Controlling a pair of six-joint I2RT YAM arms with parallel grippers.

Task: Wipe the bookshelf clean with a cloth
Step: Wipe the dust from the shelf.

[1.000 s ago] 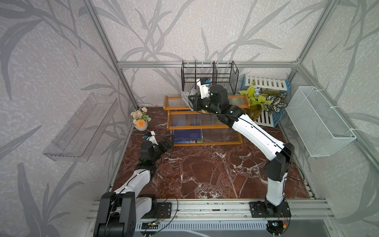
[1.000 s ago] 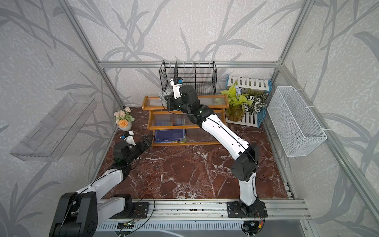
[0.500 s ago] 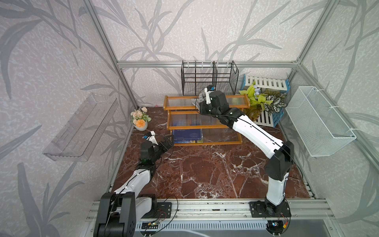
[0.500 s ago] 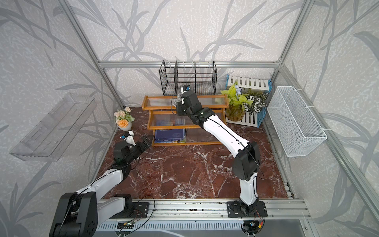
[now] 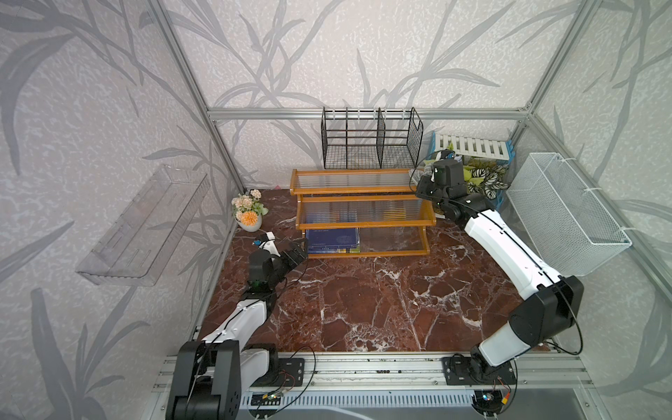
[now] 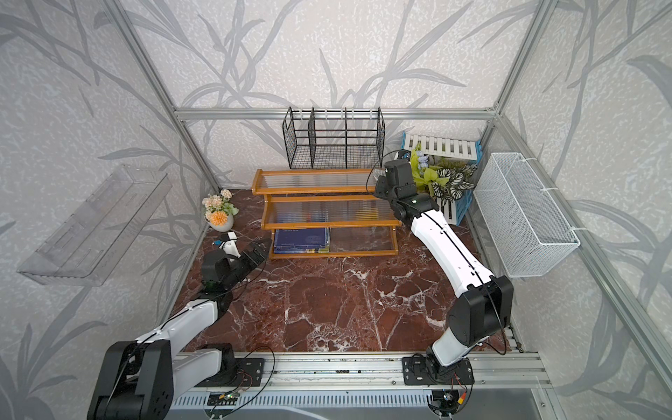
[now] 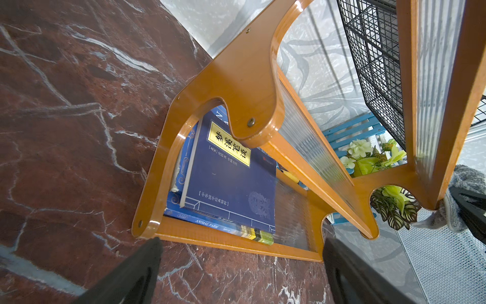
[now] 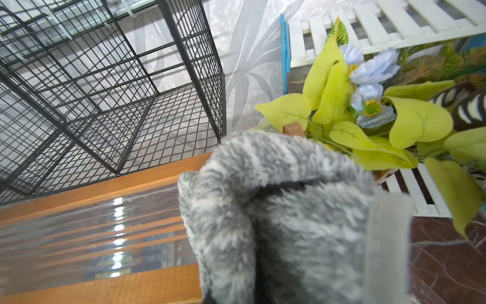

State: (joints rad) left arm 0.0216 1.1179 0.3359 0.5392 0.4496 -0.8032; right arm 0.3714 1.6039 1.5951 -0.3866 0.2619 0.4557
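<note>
Top views both show the bookshelf at the back of the red marble bench. Books lie on its lowest board, a black wire rack stands behind it, and a white wire basket hangs on the side wall. The right tool is at the top board's right end.

Left wrist view: the left tool gapes wide with nothing in it, near the shelf's lower corner. Only here are the book titles legible.

Right wrist view: the right tool is clamped tight on the grey cloth, at the top board's edge beside a leafy plant.
</note>
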